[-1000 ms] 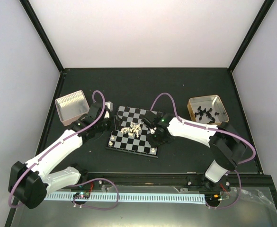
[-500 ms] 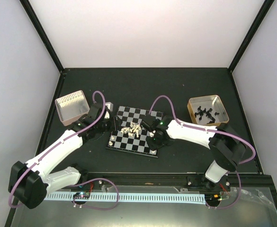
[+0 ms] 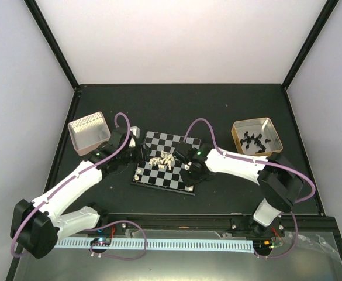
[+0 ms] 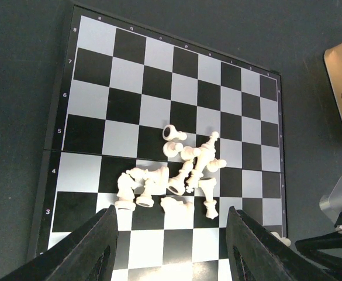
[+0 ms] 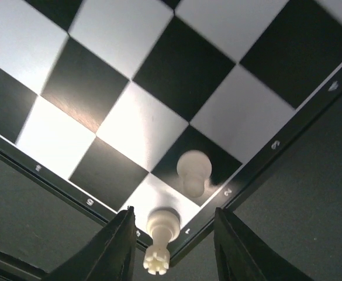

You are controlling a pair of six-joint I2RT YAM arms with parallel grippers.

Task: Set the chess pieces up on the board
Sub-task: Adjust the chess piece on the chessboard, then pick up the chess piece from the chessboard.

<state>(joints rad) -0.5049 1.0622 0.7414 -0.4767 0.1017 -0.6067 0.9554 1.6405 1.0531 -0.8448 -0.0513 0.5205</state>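
From the top we can barely make out the claws: left gripper (image 3: 137,153) at the left edge of the board (image 3: 159,178), right gripper (image 3: 188,171) by its near right corner, chess pieces (image 3: 162,159) a tiny heap mid-board. Left wrist: fingers wide apart and empty, heap just past the tips, bare squares around it. Right wrist: jaws parted, a rook (image 5: 159,240) standing loose between them on the corner square, a blurry pawn (image 5: 193,170) on the next square in.
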